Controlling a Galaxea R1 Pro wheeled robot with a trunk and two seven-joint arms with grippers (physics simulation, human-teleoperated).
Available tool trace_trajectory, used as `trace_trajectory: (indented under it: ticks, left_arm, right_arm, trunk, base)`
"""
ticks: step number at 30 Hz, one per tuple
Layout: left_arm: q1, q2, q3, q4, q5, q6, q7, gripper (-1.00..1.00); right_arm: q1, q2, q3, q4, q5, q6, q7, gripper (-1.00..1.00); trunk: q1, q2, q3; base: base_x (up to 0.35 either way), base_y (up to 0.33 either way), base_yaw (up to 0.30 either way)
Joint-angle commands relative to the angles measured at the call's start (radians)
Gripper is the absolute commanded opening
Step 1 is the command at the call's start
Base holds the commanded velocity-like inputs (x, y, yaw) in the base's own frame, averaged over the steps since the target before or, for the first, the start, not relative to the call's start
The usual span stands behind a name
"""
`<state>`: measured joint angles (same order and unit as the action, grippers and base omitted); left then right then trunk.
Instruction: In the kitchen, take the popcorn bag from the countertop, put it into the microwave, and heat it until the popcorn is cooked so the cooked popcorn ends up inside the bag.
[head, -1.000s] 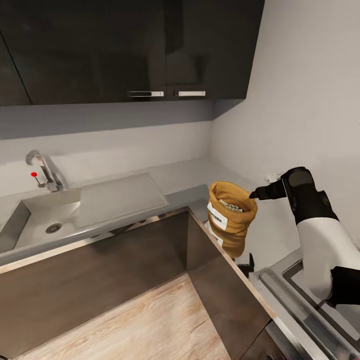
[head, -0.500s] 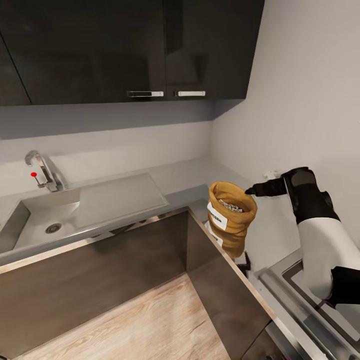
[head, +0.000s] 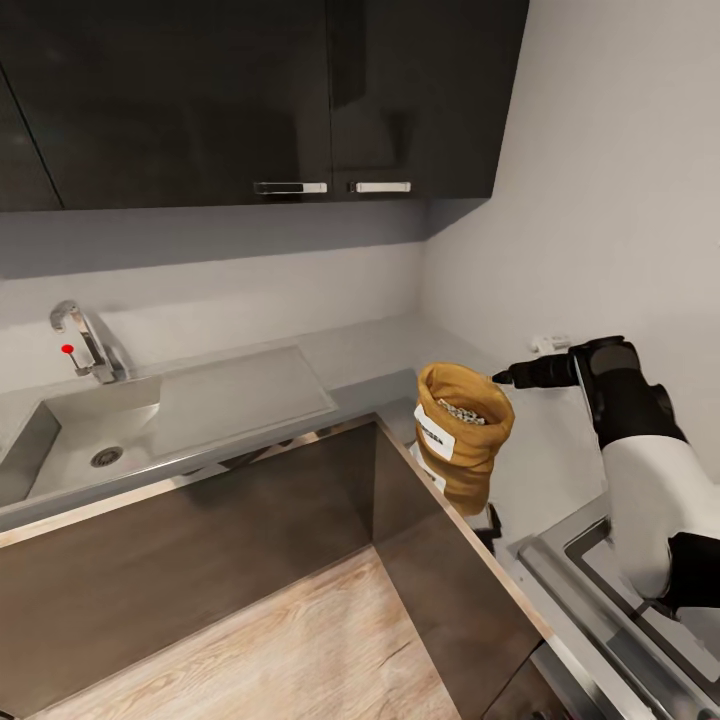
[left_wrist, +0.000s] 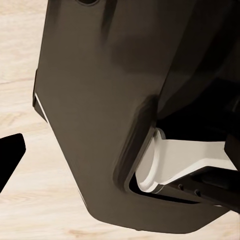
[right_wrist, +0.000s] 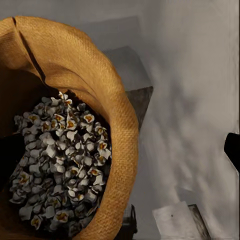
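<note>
Pretty standard kitchen corner here: dark glossy upper cabinets (head: 260, 95) up at 12 o'clock with two steel bar handles (head: 290, 187), plain pale grey wall (head: 600, 170) running off to 3 o'clock. Steel sink (head: 70, 445) at 9 with a chrome tap (head: 85, 340) and a drainboard (head: 240, 393) beside it. Light wood plank floor (head: 300, 650) down at 6, dark brown base cabinet fronts (head: 200, 530) above that
</note>
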<state>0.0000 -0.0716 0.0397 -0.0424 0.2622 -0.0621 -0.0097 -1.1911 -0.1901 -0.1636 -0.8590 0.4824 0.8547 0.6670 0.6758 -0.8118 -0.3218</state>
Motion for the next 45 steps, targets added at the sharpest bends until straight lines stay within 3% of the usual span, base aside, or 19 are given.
trace_trajectory:
  ticks: [1,7,12,20,39,45]
  left_arm:
    - [0.000,0.000,0.004,0.000,0.003,-0.002,-0.001,1.00]
    - [0.000,0.000,0.007,0.000,0.003,-0.002,-0.001,1.00]
    - [0.000,0.001,0.007,0.000,0.004,-0.002,-0.001,1.00]
    - [0.000,0.002,0.007,-0.001,0.004,-0.002,-0.001,1.00]
    - [0.000,0.010,0.008,-0.001,0.006,-0.002,-0.001,1.00]
    - [0.000,0.009,0.008,-0.001,0.006,-0.002,-0.001,1.00]
  right_arm:
    - [-0.001,-0.009,-0.002,0.000,0.009,0.001,0.008,1.00]
    - [-0.001,-0.023,-0.002,0.031,0.007,-0.021,-0.008,1.00]
    - [-0.001,-0.020,-0.002,0.089,0.006,-0.058,-0.011,1.00]
    - [-0.001,-0.007,-0.002,0.118,0.001,-0.062,-0.013,1.00]
    - [-0.001,-0.007,-0.003,0.177,0.001,-0.065,-0.021,1.00]
    - [-0.001,-0.017,-0.004,0.311,0.002,-0.184,-0.033,1.00]
  trunk:
    - [0.000,-0.001,-0.001]
    - [0.000,-0.001,-0.001]
    - [0.000,-0.001,-0.001]
    - [0.000,-0.001,-0.001]
    - [0.000,-0.001,-0.001]
    - [0.000,-0.001,-0.001]
  base:
    - [0.000,0.000,0.000]
    - [0.001,0.000,0.000]
    - [0.102,-0.061,0.000]
    - [0.033,-0.010,0.000]
    - [0.083,0.000,0.000]
    - [0.001,0.000,0.000]
